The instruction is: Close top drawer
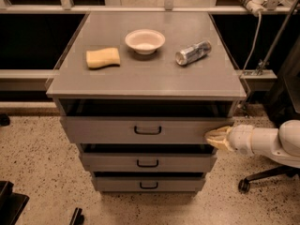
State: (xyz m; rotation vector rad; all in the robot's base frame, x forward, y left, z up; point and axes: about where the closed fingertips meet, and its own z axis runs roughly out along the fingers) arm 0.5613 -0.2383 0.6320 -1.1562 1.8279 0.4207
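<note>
Here, my gripper (216, 138) sits at the rt end of the top drawer (103, 130), tan fingers pinched to a point w/ nothing held. I reckon that suits a shove on the flat front, not a grab at the handle (147, 130). Contact or just short, can't tell. Drawer stands pulled out under the cabinet top (140, 81), dark gap behind its front. Sponge (103, 57), bowl (145, 41) and can (192, 53) lie up top, apart from the push.

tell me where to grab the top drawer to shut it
Probably the loop handle, centred on the top drawer, coming straight from the front. It stands pulled out with a flat face, so a plain push works too; the gripper is at its right end.
</note>
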